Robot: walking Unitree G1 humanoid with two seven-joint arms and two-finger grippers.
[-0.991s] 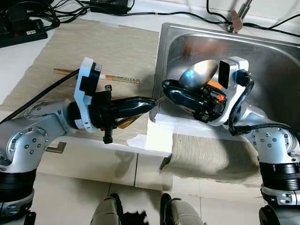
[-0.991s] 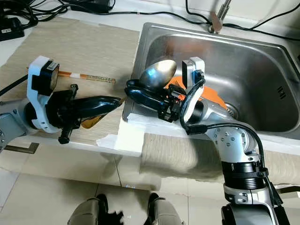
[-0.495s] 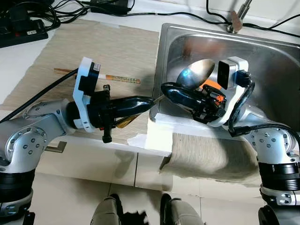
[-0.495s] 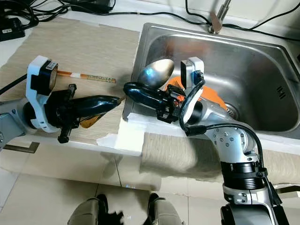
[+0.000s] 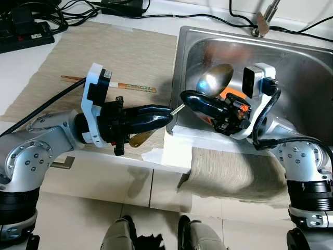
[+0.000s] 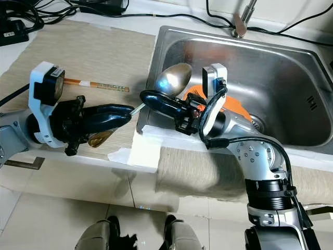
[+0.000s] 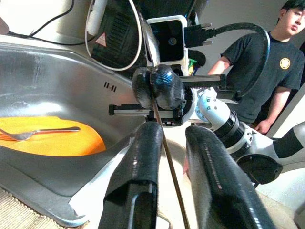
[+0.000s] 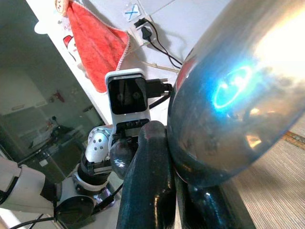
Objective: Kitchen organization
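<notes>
Left eye view looks down on a white bench (image 5: 31, 62) with a beige mat (image 5: 125, 52) on it and a steel sink (image 5: 307, 67) set into it toward the bench's right end. The right gripper (image 5: 186, 99) hangs over the sink's left rim, its two black fingers clamped together on the handle of a large metal spoon (image 5: 214, 79), just below the bowl. The spoon's shiny bowl is raised over the sink's left side, and its thin handle runs down and out past the sink's front left corner. The left gripper (image 5: 167, 113) reaches from the mat side toward that corner, its fingers apart on either side of the handle's free end; in the left wrist view the handle passes through the gap between the fingers (image 7: 143, 157) without clearly touching either. An orange plate (image 7: 52, 143) lies on the sink floor with a fork (image 7: 38, 132) on it. A pair of chopsticks (image 5: 109, 84) lies on the mat behind the left arm, well apart from the spoon. A white cloth (image 5: 174, 151) is draped over the bench's front edge beside the sink's front left corner. Black cables (image 5: 67, 8) run along the back edge of the bench, and a tap (image 5: 263, 18) stands behind the sink. A person in a black shirt (image 7: 259, 62) stands beyond the right arm in the left wrist view.
</notes>
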